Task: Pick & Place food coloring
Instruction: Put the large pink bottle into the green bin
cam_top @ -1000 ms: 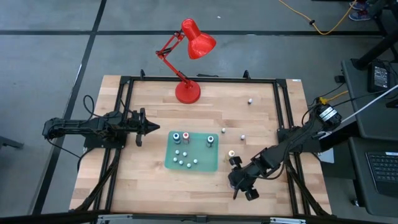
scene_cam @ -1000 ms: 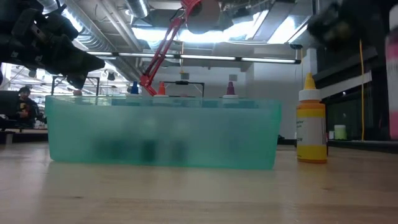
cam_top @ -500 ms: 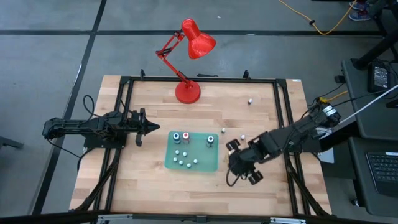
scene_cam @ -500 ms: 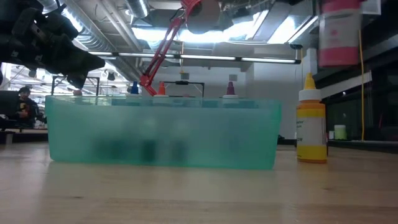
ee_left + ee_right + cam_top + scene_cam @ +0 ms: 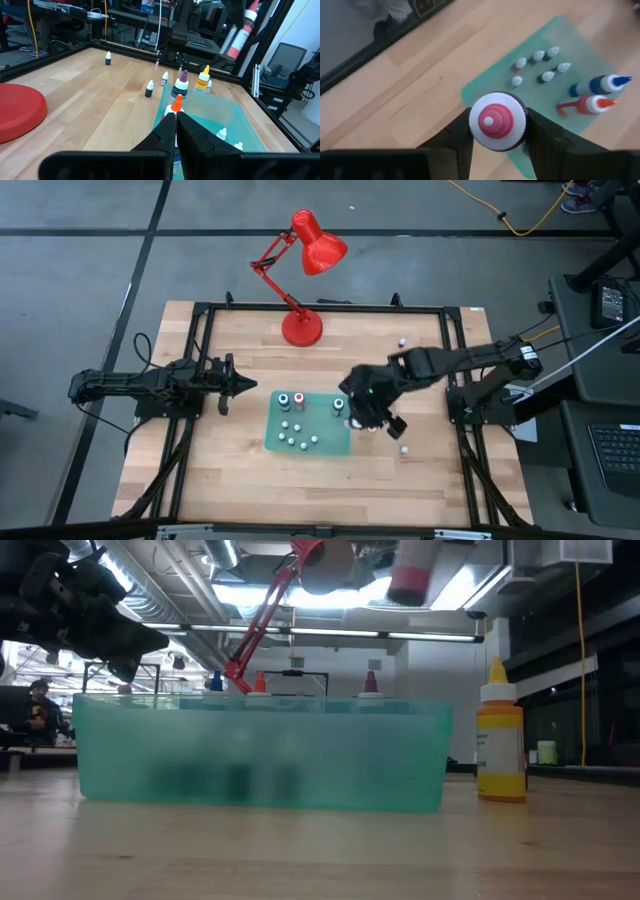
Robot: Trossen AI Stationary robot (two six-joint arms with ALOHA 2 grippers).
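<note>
My right gripper (image 5: 362, 415) is shut on a pale bottle with a pink cap (image 5: 497, 121), above the right edge of the green tray (image 5: 310, 442). The bottle also shows in the low view (image 5: 410, 570) and the left wrist view (image 5: 239, 34). In the tray stand a blue bottle (image 5: 284, 400), a red one (image 5: 299, 398), a purple one (image 5: 339, 405) and several tiny white-capped ones (image 5: 294, 437). A yellow-orange bottle (image 5: 500, 735) stands on the table right of the tray. My left gripper (image 5: 238, 385) is shut and empty, left of the tray. My right gripper pinches the pink-capped bottle between its two fingers (image 5: 455, 137), one on each side. The cap's white collar (image 5: 474, 127) faces the wrist camera and hides the place of contact. The fingers slant down from the table's right. The bottle is tilted and lifted clear.
A red desk lamp's base (image 5: 302, 328) stands at the far edge of the table. Loose small bottles stand at the far right (image 5: 402, 341) and near right (image 5: 403, 448). A black frame (image 5: 200, 360) borders the wooden top.
My right gripper has carried the pink-capped bottle from the table's near right area toward the far side. It now stands over the tray's right edge. The bottle has stayed lifted in the hold and has tilted.
</note>
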